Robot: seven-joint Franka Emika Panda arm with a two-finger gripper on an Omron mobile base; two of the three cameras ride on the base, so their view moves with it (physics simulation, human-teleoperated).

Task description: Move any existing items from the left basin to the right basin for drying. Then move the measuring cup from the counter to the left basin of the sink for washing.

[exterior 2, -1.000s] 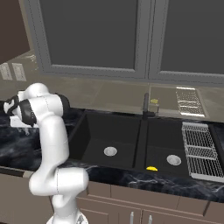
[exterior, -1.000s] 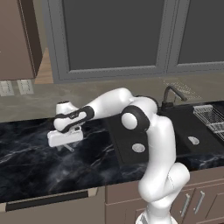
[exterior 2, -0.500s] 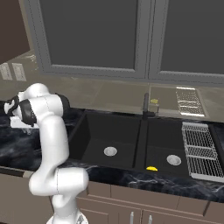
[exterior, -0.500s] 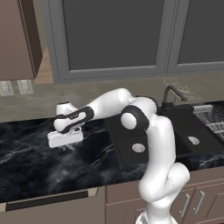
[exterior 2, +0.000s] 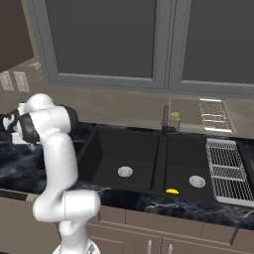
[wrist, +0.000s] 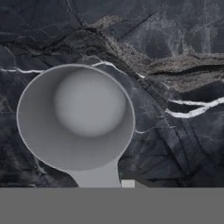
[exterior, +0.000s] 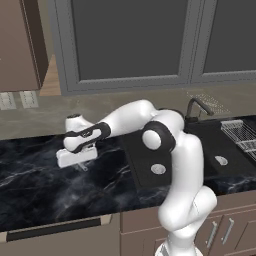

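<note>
Clearly the small pale grey, semi-clear round measuring cup (wrist: 76, 116) is held upright just above the black white-veined marble counter (wrist: 175, 57), well left of the black double-basin sink (exterior 2: 149, 154). It looks light, rigid and smooth, so its short straight handle (wrist: 98, 177) is the natural hold. The two-finger gripper (exterior: 80, 164) appears clenched around that handle, though the contact itself is hidden.

Grey measuring cup (wrist: 76, 116) held upright just above counter (wrist: 175, 65), yellow lump (exterior 2: 172, 191) in right basin (exterior 2: 186, 161)
</note>
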